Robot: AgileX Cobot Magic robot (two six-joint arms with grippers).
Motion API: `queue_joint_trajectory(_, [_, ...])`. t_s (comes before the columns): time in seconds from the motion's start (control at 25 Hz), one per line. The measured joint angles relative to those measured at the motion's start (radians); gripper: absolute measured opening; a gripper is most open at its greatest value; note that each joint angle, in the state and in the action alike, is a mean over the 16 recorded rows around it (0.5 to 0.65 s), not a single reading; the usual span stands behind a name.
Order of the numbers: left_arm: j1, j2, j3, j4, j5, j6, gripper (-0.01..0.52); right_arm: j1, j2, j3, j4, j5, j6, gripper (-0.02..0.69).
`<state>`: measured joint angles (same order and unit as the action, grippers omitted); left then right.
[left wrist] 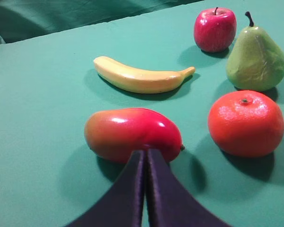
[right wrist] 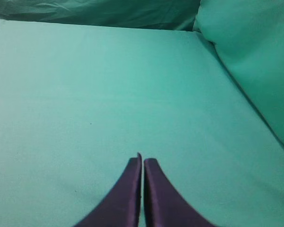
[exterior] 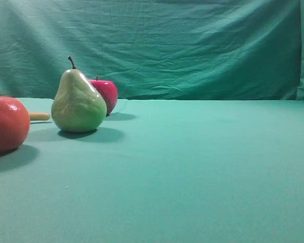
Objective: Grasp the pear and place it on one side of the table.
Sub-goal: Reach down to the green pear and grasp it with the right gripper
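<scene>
Left wrist view: left pincer (left wrist: 146, 153) pressed together, empty, above the teal bench (left wrist: 42, 118). Just beyond it a mango (left wrist: 132, 134); farther, a banana (left wrist: 142, 78), orange fruit (left wrist: 246, 124), pear (left wrist: 255, 59) upright beside the apple (left wrist: 215, 29). Right pincer (right wrist: 142, 161) likewise pressed together over bare cloth. Wrinkled green backdrop (exterior: 192, 45) behind.

On the table (exterior: 192, 167) the pear (exterior: 78, 104) stands upright, with the apple (exterior: 106, 95) just behind it to the right. The orange (exterior: 7, 124) lies left of the pear and nearer the front, the banana (left wrist: 139, 78) behind the orange. In the left wrist view the mango (left wrist: 132, 134) lies left of the orange, before the banana.
</scene>
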<state>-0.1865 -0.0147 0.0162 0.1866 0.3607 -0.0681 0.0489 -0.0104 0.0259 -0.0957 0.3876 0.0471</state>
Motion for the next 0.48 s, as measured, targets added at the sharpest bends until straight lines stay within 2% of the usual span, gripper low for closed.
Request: queue_joint_trajectory(0.48, [0.000,0.000,0.000,0.000,0.000,0.000,0.000,0.000,0.000,0.000,0.000,0.000,0.004,0.000])
